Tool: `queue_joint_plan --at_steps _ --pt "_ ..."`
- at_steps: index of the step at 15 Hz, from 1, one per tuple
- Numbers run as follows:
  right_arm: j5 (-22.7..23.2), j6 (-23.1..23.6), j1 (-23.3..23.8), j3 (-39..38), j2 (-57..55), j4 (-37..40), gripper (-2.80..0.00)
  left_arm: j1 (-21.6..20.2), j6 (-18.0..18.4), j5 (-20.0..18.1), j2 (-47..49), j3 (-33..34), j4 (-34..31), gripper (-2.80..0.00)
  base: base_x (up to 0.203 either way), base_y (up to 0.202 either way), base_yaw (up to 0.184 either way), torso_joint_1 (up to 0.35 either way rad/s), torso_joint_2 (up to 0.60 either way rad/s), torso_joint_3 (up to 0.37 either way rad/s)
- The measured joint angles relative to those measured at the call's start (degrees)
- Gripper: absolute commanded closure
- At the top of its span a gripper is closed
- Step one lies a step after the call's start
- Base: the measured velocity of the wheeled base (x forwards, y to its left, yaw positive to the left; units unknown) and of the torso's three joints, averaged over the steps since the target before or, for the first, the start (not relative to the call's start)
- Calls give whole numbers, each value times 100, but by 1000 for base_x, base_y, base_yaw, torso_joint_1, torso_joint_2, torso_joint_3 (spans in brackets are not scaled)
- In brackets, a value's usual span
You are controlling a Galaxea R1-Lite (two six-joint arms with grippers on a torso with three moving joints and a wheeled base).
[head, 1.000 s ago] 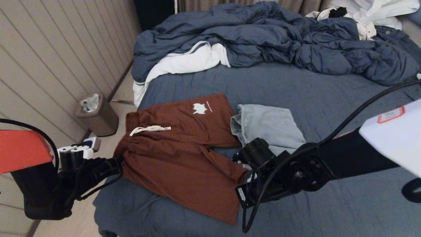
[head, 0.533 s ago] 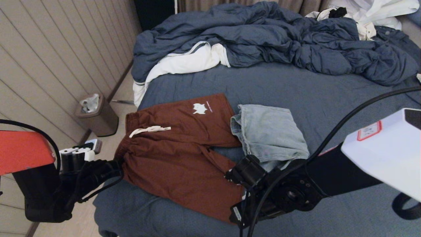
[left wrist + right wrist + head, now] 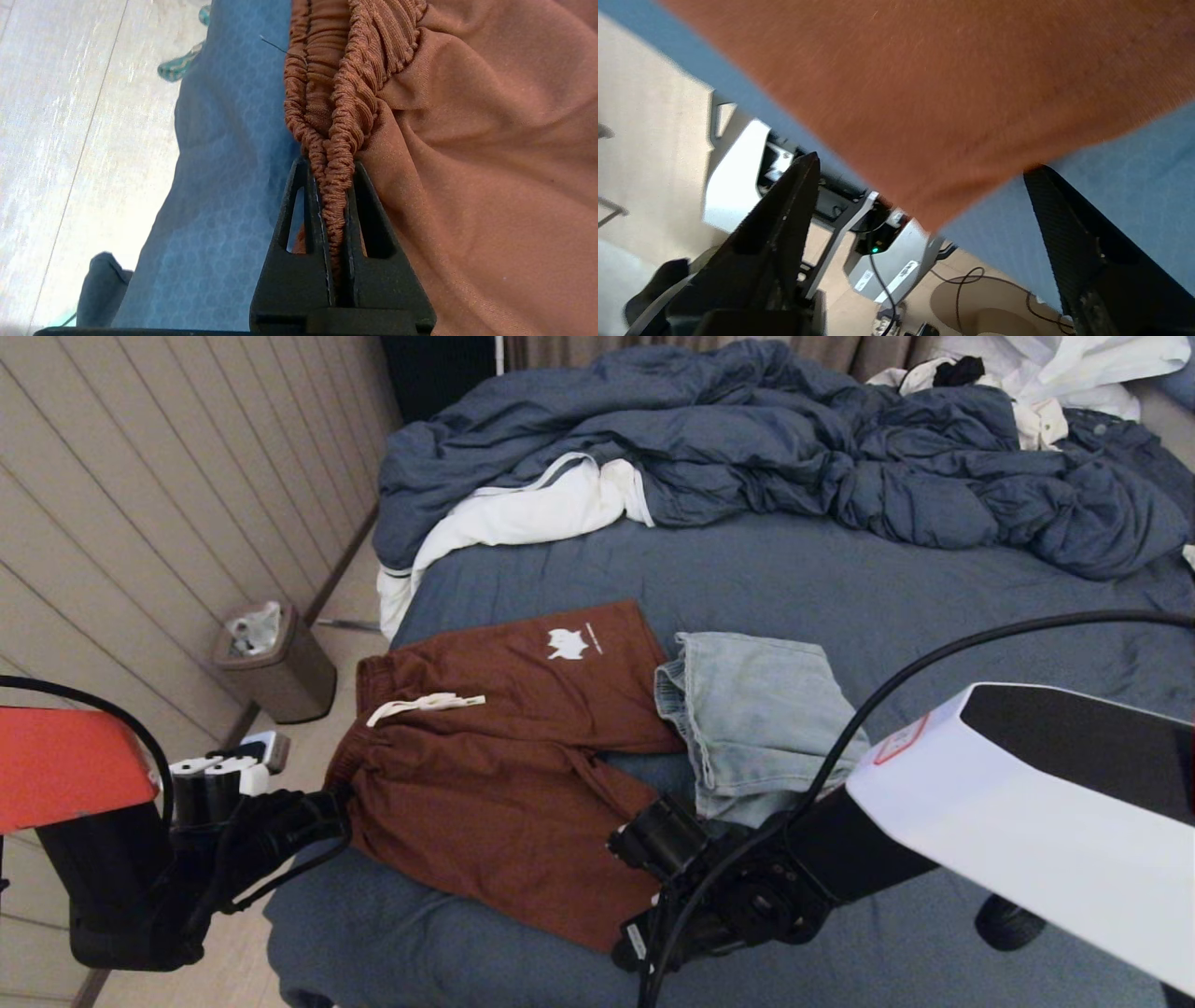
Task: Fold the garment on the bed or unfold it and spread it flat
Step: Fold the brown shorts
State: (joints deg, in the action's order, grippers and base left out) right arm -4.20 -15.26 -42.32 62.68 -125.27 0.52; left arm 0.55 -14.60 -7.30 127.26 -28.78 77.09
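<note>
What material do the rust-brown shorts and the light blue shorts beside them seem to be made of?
The rust-brown shorts look like a soft, matte knit, perhaps a jersey or a synthetic blend: the fine weave and the ribbed, gathered elastic waistband show in the left wrist view. The light blue shorts look like faded denim, judging by the washed colour and the stitched hem; this is less certain.

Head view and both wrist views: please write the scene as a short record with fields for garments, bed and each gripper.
garment 1: rust-brown drawstring shorts, spread on the bed near its front edge
garment 2: pale blue denim shorts, folded, beside the brown pair
bed: slate-blue fitted sheet, rumpled blue duvet at the far end
left gripper: shut on the elastic waistband of the brown shorts
right gripper: open, at the hem corner of the brown shorts, holding nothing
</note>
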Motion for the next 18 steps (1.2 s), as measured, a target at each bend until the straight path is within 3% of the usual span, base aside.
queue_joint_plan --at_steps 3,4,12,18 --pt "-230 -2 -72 87 -151 -9 -280 13 4 4 0 23 38 0 0 0 0 0 0 0" --pt "-311 -3 -74 122 -194 -9 0 13 2 4 0 28 42 0 0 0 0 0 0 0" --pt "-507 -20 -125 181 -245 -15 0 16 20 20 -2 110 94 0 0 0 0 0 0 0" --pt "-503 -9 -153 -246 177 -12 0 102 40 205 -253 863 523 0 0 0 0 0 0 0"
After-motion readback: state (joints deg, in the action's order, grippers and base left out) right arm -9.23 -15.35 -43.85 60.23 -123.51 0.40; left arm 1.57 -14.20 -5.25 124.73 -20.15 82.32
